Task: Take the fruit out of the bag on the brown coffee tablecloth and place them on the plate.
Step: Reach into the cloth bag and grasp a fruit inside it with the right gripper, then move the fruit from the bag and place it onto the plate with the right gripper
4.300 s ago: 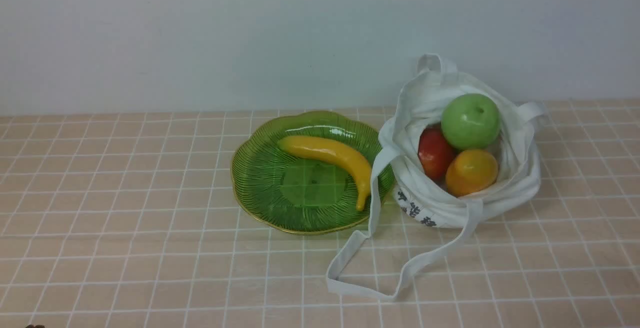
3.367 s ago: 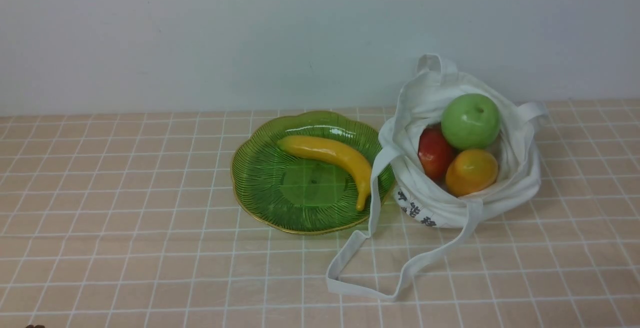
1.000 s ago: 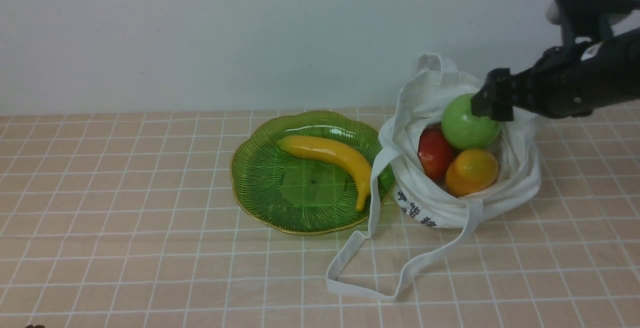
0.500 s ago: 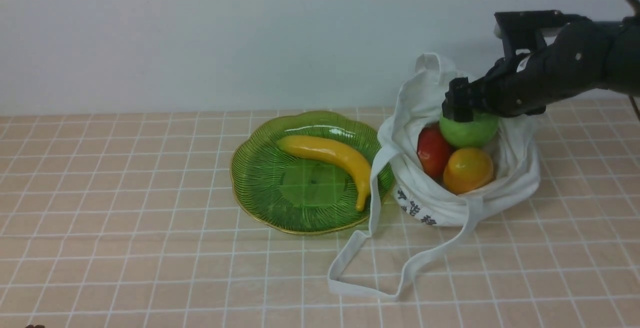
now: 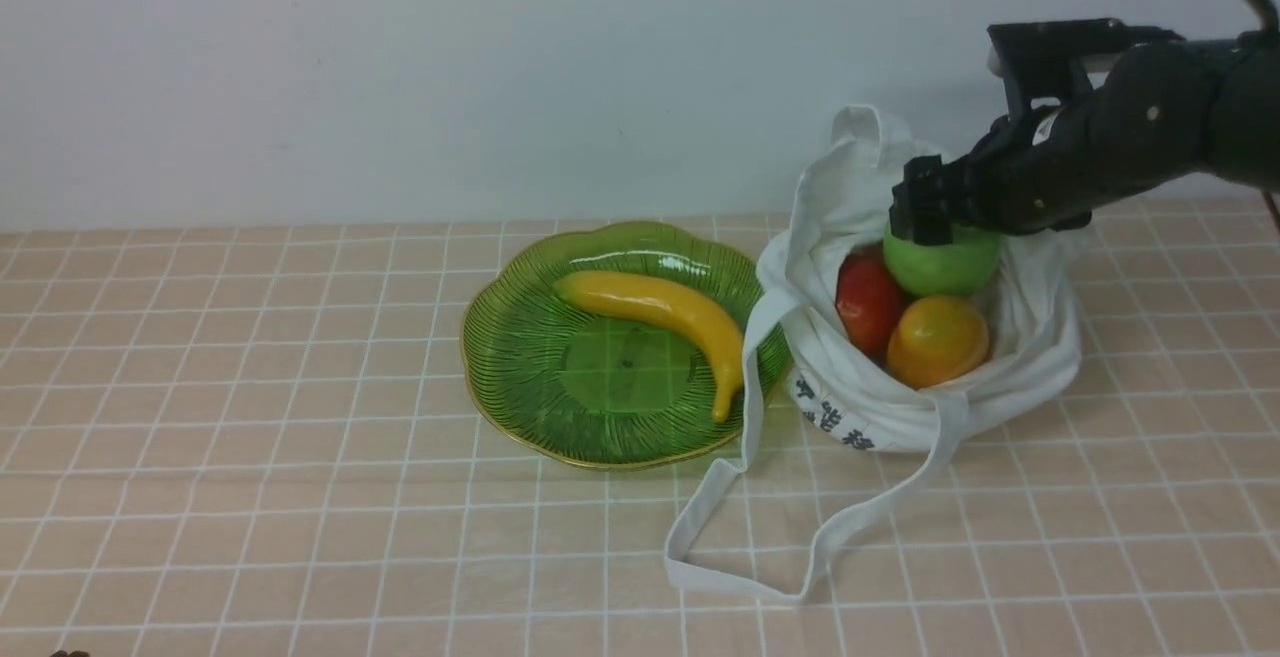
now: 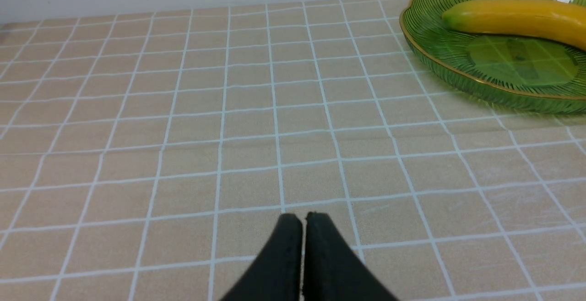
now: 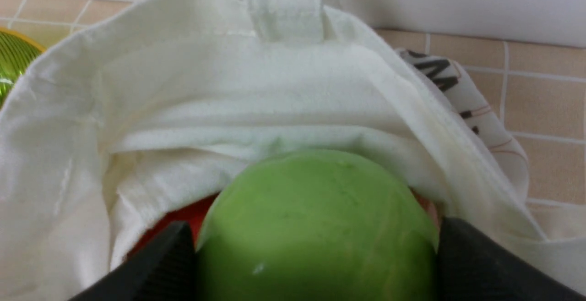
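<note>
Right claw (image 7: 318,264) around green apple (image 5: 942,259), arm angled leftward

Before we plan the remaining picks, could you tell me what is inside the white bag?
A green apple, red fruit and orange fruit; anything beneath them is hidden.
</note>
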Controlling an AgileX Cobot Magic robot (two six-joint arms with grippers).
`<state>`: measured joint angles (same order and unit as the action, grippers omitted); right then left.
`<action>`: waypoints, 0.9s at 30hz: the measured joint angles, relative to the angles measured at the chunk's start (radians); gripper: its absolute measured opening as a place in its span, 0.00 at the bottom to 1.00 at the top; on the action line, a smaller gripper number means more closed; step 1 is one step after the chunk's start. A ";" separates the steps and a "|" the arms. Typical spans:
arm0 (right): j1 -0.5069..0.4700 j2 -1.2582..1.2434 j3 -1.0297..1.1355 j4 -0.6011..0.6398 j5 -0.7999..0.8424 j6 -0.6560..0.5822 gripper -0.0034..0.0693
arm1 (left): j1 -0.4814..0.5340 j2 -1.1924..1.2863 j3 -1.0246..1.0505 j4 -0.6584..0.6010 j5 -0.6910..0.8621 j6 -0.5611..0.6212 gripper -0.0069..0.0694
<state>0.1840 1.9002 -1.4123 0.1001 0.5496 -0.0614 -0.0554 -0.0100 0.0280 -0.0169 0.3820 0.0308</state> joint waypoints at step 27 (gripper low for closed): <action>0.369 -0.022 0.008 0.522 -0.096 -0.444 0.89 | 0.000 0.000 0.000 0.000 0.000 0.000 0.08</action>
<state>0.5531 1.8783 -1.4043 0.6218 0.4534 -0.5052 -0.0554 -0.0100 0.0280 -0.0169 0.3820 0.0308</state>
